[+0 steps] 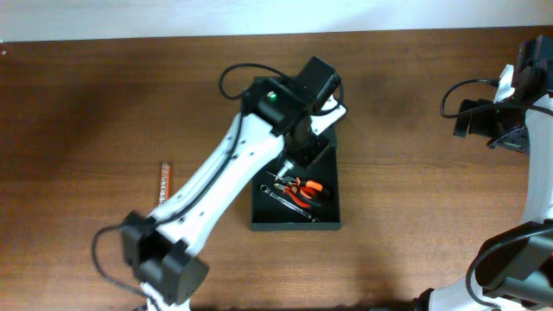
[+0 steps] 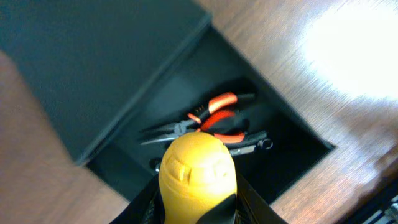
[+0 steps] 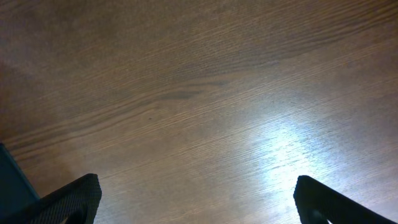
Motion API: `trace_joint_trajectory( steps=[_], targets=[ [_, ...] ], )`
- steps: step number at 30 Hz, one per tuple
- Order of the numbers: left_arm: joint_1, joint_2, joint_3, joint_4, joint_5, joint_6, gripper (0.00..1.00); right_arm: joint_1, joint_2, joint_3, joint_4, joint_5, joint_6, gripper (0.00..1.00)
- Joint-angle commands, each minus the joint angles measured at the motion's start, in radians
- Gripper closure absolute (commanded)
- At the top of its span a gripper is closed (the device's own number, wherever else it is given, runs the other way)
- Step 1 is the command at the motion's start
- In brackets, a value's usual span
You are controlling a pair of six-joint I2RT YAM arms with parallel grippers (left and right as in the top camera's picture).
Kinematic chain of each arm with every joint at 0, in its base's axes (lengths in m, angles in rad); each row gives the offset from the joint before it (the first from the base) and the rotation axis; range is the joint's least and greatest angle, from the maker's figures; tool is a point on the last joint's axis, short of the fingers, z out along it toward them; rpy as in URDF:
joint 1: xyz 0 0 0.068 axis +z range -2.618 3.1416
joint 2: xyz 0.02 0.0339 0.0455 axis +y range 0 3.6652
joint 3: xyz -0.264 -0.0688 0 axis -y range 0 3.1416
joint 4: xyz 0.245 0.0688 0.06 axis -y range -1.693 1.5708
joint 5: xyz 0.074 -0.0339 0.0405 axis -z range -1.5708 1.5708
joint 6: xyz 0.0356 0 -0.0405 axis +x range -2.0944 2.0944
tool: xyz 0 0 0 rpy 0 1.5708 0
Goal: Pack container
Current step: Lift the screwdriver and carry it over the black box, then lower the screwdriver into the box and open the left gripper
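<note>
As seen from overhead, the far left of the worktop (image 1: 78,104) carries only a small orange-and-dark stick (image 1: 166,180). It lies flat, well apart from everything else, and is too small to identify.

Left arm reaches diagonally from the near-left edge to the middle. Left pincer (image 1: 298,142) is over the far half of the container (image 1: 294,225). On the left wrist cam the left pincer (image 2: 198,208) is closed around a rounded yellow knob (image 2: 198,171). It looks like a tool handle, but the rest is hidden, so I can't tell which tool. The knob is above the box opening, and I can't tell if it touches anything inside.

The container sits mid-worktop, roughly centred left to right, with its lid open. On the wrist cam the lid (image 2: 93,62) is a flat dark panel left of the opening, and the container (image 2: 280,115) interior is exposed.

Inside it:
- Orange-handled pliers (image 1: 304,187) (image 2: 214,115) lie on the floor of the box.
- A slim silver tool (image 1: 289,204) (image 2: 252,140) is just beside them; it's blurred, type unclear.

Right arm is at the far-right edge, well apart from the container. Right pincer (image 1: 475,121) is small in the overhead view. On the right wrist cam the right pincer (image 3: 199,205) is spread wide and grips nothing, with bare wood below it. Fingers (image 3: 68,199) show only at the bottom corners.
</note>
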Motion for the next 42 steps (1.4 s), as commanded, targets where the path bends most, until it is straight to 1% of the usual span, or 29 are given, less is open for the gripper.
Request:
trace_joint_trajectory(
  steps=[1,3,10,13,21,22,23,24,25,28,33,36,37,38,39,40,42],
  targets=[
    [0.003,0.106,0.01,-0.014,0.071,0.021,0.98,-0.002,-0.006,0.001,0.003,-0.002,0.009,0.01],
    [0.003,0.145,0.01,-0.014,0.093,0.021,0.98,-0.002,-0.006,0.001,0.003,-0.002,0.009,0.01],
    [0.002,0.269,0.01,-0.011,0.093,0.021,0.97,-0.002,-0.006,0.001,0.003,-0.002,0.009,0.01],
    [0.005,0.295,0.01,-0.01,0.093,0.021,0.93,-0.002,-0.006,0.001,0.003,-0.002,0.009,0.01],
    [0.005,0.347,0.009,-0.001,0.093,0.021,0.93,-0.002,-0.006,0.001,0.003,-0.002,0.009,0.01],
    [0.005,0.347,0.009,0.005,0.093,0.021,0.88,-0.002,-0.006,0.001,0.003,-0.002,0.009,0.01],
    [0.005,0.347,0.009,0.008,0.093,0.021,0.79,-0.002,-0.006,0.001,0.003,-0.002,0.009,0.01],
    [0.005,0.347,0.009,0.011,0.093,0.021,0.73,-0.002,-0.006,0.001,0.003,-0.002,0.009,0.01],
    [0.005,0.347,0.009,0.013,0.093,0.021,0.7,-0.002,-0.006,0.001,0.003,-0.002,0.009,0.01],
    [0.006,0.346,0.019,0.011,0.093,0.021,0.68,-0.002,-0.006,0.001,0.003,-0.002,0.009,0.01],
    [0.028,0.346,0.109,-0.021,0.093,0.021,0.63,-0.002,-0.006,0.001,0.003,-0.002,0.009,0.01],
    [0.05,0.346,0.195,-0.053,0.093,0.021,0.56,-0.002,-0.006,0.001,0.003,-0.002,0.009,0.01],
    [0.056,0.346,0.217,-0.059,0.093,0.021,0.51,-0.002,-0.006,0.001,0.003,-0.002,0.009,0.01],
    [0.064,0.346,0.243,-0.068,0.093,0.021,0.37,-0.002,-0.006,0.001,0.003,-0.002,0.009,0.01],
    [0.074,0.346,0.275,-0.077,0.093,0.021,0.17,-0.002,-0.006,0.001,0.003,-0.002,0.009,0.01],
    [0.081,0.346,0.297,-0.085,0.093,0.021,0.0,-0.002,-0.006,0.001,0.003,-0.002,0.009,0.01],
    [0.095,0.346,0.347,-0.109,0.093,0.021,0.01,-0.002,-0.006,0.001,0.003,-0.002,0.009,0.01]
  ],
)
